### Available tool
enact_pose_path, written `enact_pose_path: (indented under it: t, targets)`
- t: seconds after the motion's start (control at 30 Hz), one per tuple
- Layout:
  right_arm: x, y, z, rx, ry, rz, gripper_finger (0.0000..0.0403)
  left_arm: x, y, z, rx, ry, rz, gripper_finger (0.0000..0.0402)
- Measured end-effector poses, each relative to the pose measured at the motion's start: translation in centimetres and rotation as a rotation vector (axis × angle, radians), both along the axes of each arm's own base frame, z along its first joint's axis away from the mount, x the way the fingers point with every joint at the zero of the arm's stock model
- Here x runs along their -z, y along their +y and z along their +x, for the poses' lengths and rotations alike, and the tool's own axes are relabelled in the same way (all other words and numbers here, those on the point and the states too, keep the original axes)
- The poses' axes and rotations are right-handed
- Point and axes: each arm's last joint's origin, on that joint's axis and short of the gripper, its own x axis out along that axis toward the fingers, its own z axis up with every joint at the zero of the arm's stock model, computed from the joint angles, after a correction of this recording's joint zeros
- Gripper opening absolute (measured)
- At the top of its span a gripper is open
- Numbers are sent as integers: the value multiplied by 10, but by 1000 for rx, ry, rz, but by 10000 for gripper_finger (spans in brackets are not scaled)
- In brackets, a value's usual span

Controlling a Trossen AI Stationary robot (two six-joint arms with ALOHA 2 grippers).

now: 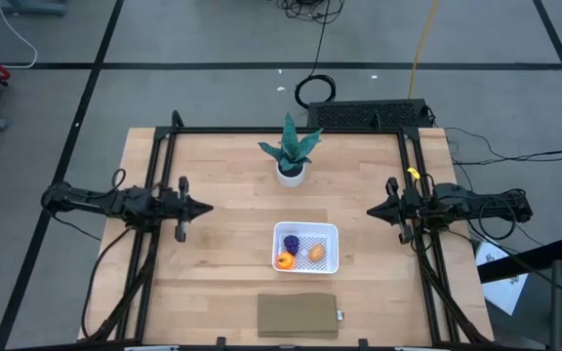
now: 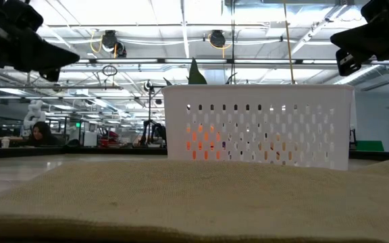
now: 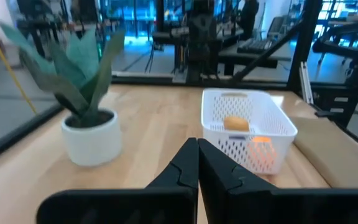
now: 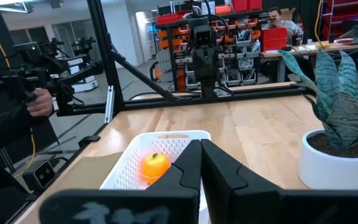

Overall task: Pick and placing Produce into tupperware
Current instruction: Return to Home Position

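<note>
Seen from above, the left hand (image 1: pixel 207 207) hung over the desk (image 1: pixel 222 175) at the 9 o'clock side, holding nothing, its two dark fingers (image 3: pixel 185 165) pressed together into a single point aimed at the middle. The right hand (image 1: pixel 371 211) mirrored it at 3 o'clock, also bare, with its fingers (image 4: pixel 219 168) pressed together in the same way. Both hands were well apart from everything on the desk.

The tupperware (image 1: pixel 306 226) sat just past the desk's middle toward 6 o'clock, flat on the wood and roughly midway between the two hands. All three pieces of produce lay inside it: the purple piece (image 1: pixel 291 243) at about 10 o'clock within the container, the orange piece (image 1: pixel 284 260) just beside it at about 8 o'clock against the wall, and the tan piece (image 1: pixel 316 253) near the middle toward 4 o'clock. From desk height, orange and tan colour showed through the slots in the white wall.

A teal potted plant (image 1: pixel 291 156) stood upright at 12 o'clock from the tupperware, apart from it. A flat brown slab (image 1: pixel 298 315) lay at 6 o'clock near the desk's edge – close to the container but not touching it.

Beyond the desk, in the right wrist view, a person (image 4: pixel 5 137) stood off to one side gripping a dark device
</note>
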Motion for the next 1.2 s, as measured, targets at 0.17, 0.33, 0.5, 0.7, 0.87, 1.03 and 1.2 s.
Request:
enact_pose_path:
  t: [0.17,0.33,0.5,0.7,0.87,1.03,1.2]
  targets:
    - [-1,0,0,1,-9,6,0,-3,0,0,3,-29,72,1]
    - [-3,0,0,2,-27,6,0,-2,1,0,-22,-18,94,1]
    - [-3,0,0,2,-35,-10,0,0,1,0,-41,4,100,2]
    - [-4,0,0,2,-42,-26,0,-1,1,0,-42,-3,93,11]
    - [-4,0,0,2,-42,-26,0,0,1,0,-42,-2,98,7]
    - [-4,0,0,2,-42,-26,0,0,1,0,-42,-2,98,2]
    - [-4,0,0,2,-42,-26,0,0,1,0,-42,-1,99,6]
